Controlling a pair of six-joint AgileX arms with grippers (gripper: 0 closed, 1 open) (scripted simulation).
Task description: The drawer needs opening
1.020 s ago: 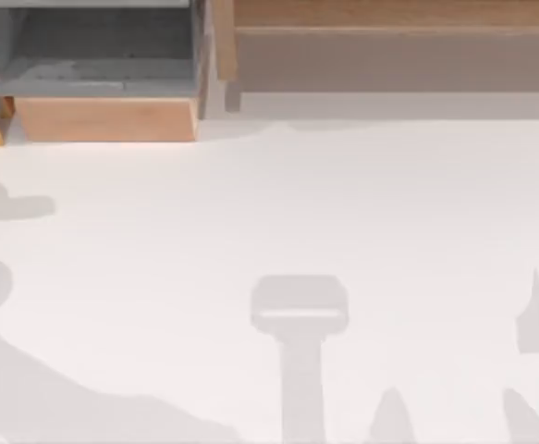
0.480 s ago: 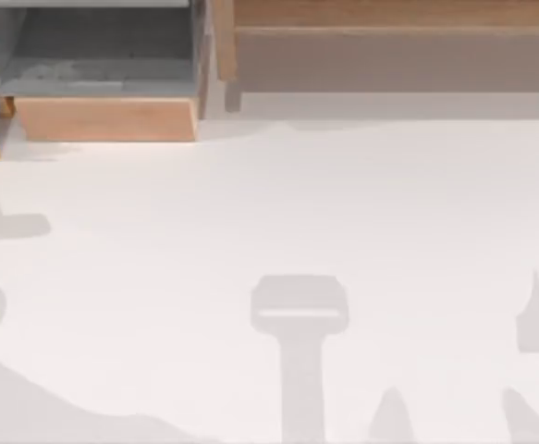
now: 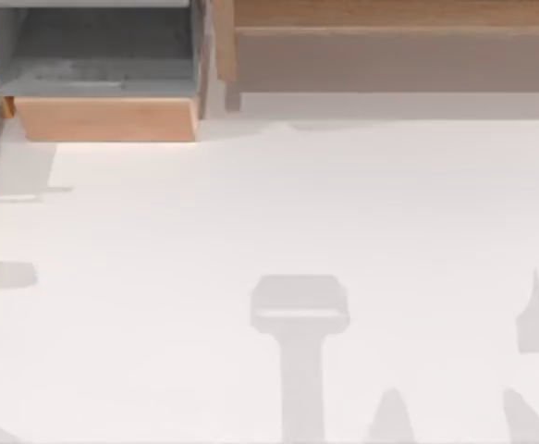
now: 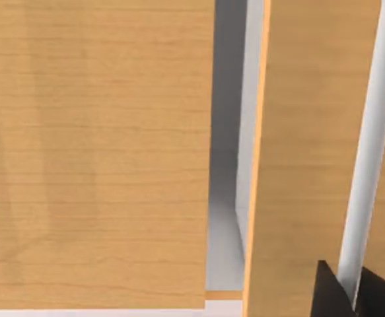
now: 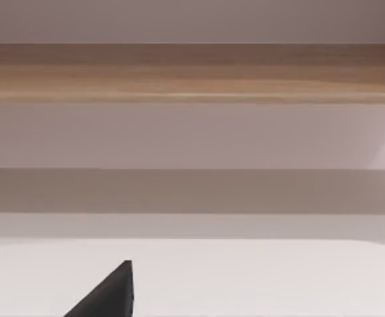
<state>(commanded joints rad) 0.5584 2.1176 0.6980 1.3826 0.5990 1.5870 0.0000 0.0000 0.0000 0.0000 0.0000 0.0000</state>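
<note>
The drawer (image 3: 12, 168) is a sliver at the top view's far left edge, with an orange-brown side, a flat gray inside and an orange front edge (image 3: 10, 197). It stands pulled out past the neighbouring box front. In the left wrist view my left gripper (image 4: 350, 296) is shut on the drawer's pale bar (image 4: 372, 132), one dark fingertip (image 4: 324, 290) on each side of it, with wooden panels close behind. A dark part of my right gripper (image 5: 111, 296) points toward the long shelf.
A gray-lined box with a pale tan front (image 3: 103, 118) sits at the back left. A long brown wooden shelf (image 3: 389, 14) runs along the back right. Arm shadows lie on the white table (image 3: 278, 203).
The drawer's sliver has slid steadily toward the table's front edge, baring more gray inside. The left arm's shadow moved the same way. The right side is unchanged.
</note>
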